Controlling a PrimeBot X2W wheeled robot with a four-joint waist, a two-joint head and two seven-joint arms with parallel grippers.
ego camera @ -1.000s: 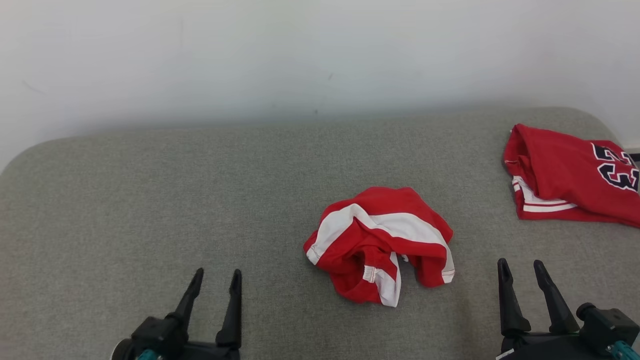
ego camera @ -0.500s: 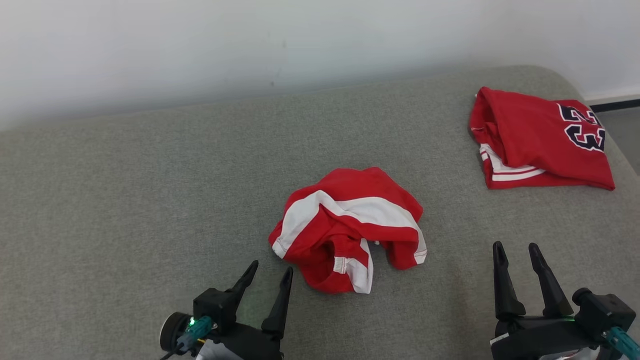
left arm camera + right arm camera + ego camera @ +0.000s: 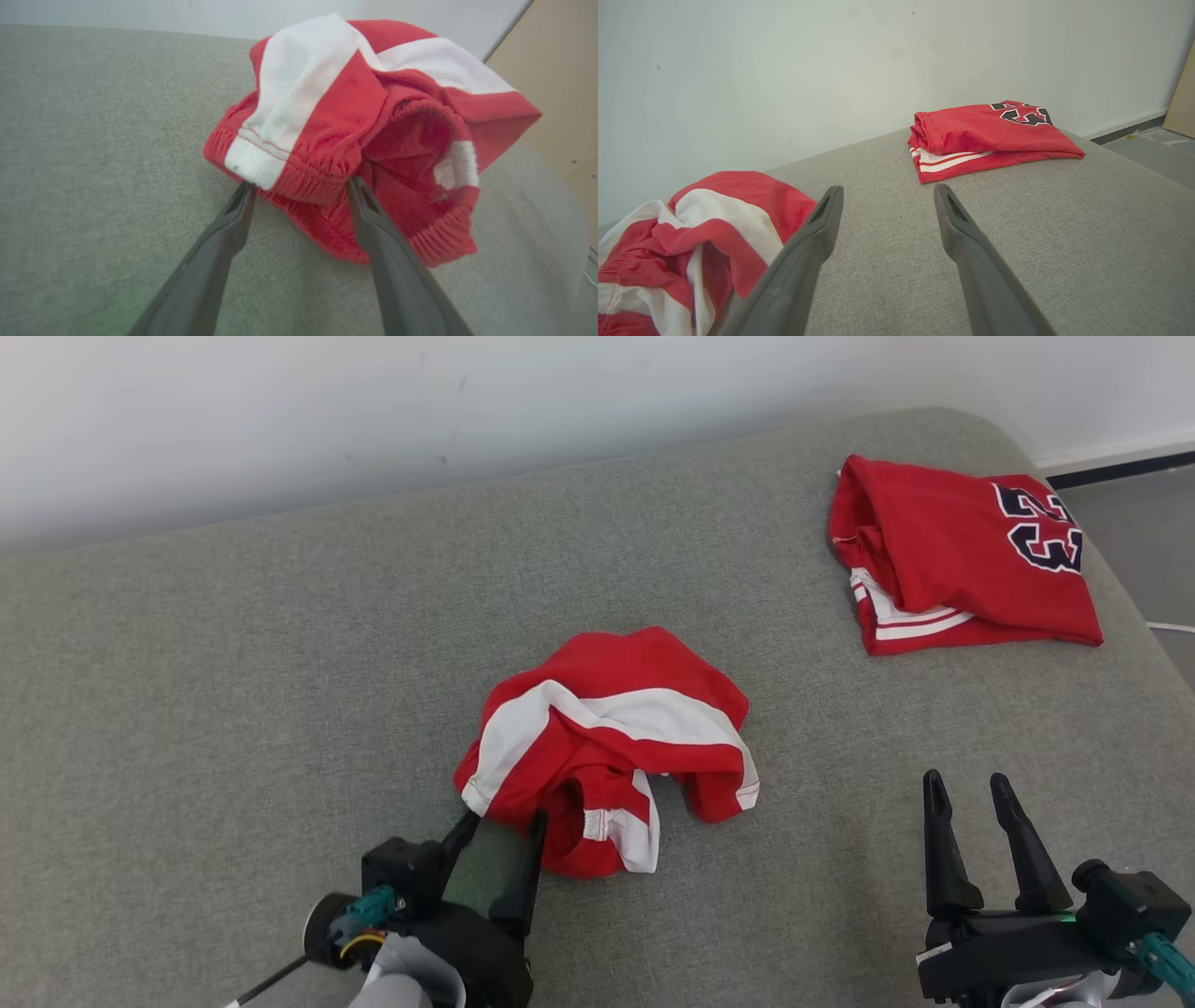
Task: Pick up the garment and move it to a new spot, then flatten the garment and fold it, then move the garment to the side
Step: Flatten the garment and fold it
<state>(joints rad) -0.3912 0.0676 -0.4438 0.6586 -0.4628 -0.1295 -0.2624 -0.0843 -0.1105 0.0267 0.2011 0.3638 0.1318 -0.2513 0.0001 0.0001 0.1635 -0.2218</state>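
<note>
Fingers spread wide and empty, the left gripper (image 3: 505, 819) noses at the waistband of the crumpled red-and-white garment (image 3: 607, 728) lying mid-way along the grey surface (image 3: 233, 663), close to its near edge — apparently lining up the pickup — while the right gripper (image 3: 964, 777), equally open and empty, hovers by the near right corner.

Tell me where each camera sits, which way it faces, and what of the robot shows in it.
Head view: on the head, looking forward and down across the grey cushion to the wall; left gripper lower left at the crumpled garment, right gripper lower right, both open.
Left wrist view: on the left wrist, looking along its fingers, tips at the garment's ribbed edge.
Right wrist view: on the right wrist, facing the folded jersey and wall; its fingers rise from below.
Shared: head and right wrist views show both garments.
</note>
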